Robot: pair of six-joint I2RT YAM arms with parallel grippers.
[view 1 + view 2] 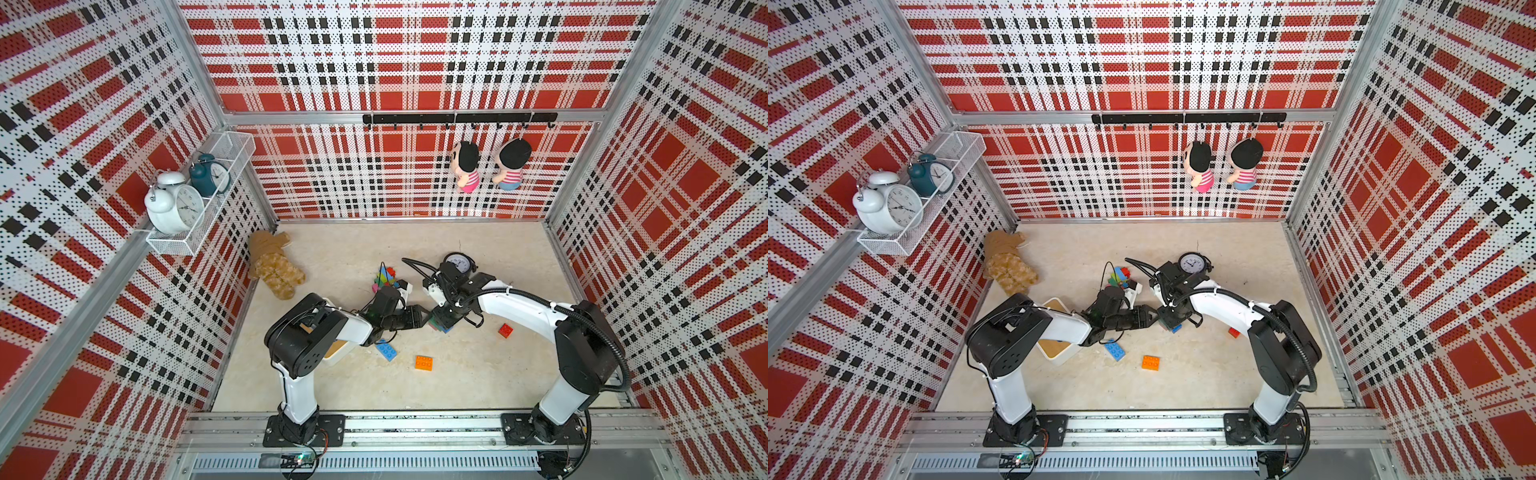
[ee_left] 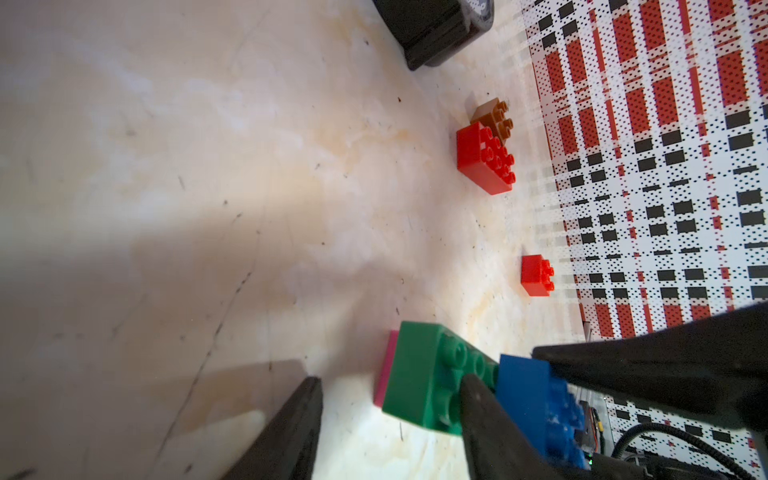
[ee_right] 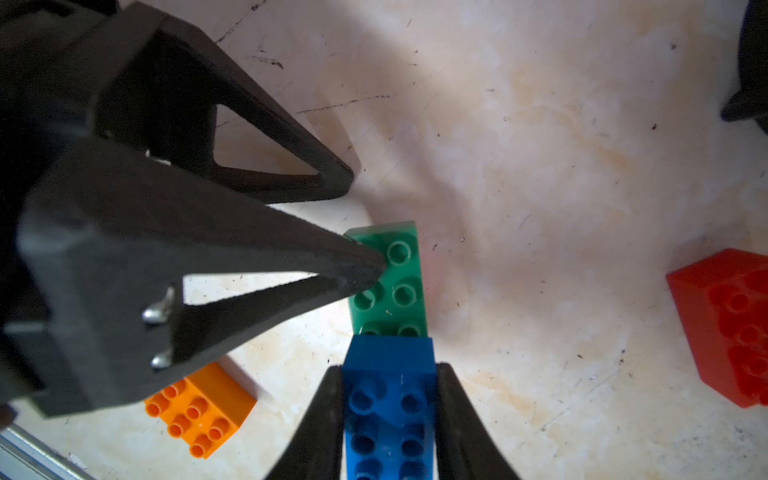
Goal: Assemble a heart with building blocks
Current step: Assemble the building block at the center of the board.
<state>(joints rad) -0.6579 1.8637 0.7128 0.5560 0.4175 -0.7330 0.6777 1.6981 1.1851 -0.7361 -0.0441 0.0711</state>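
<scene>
The green block (image 3: 399,282) and blue block (image 3: 388,361) are smooth, glossy plastic. The tabletop (image 3: 540,166) is matt, scuffed and marble-patterned. The left gripper (image 3: 363,226) looks like grainy matt black plastic.

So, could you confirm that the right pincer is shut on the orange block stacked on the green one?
No: the right wrist view shows the right pincer shut on the blue block stacked on the green block; the orange block lies loose.

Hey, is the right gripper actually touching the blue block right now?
Touching. The right wrist view shows the right gripper with its jaws closed flat against both sides of the blue block, with no gap on either side.
</scene>
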